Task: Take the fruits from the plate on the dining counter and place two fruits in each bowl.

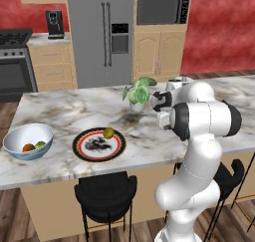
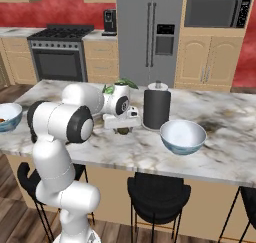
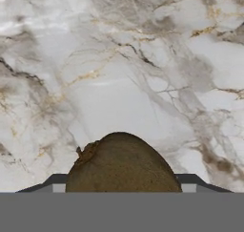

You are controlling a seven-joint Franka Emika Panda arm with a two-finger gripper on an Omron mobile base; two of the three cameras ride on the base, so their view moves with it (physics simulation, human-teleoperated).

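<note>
We count two fruits in left bowl (image 1: pixel 28 141), yellow-green fruit (image 1: pixel 108 132) on plate (image 1: pixel 79 142); gripper (image 2: pixel 123 127) pinching brown fruit (image 3: pixel 123 163); right bowl (image 2: pixel 183 137) still needs two.

Brown fruit (image 3: pixel 121 162) in gripper (image 3: pixel 121 188) above dining counter (image 3: pixel 119 83) (yellow-green one (image 1: pixel 108 132) on plate (image 1: pixel 79 147))
</note>
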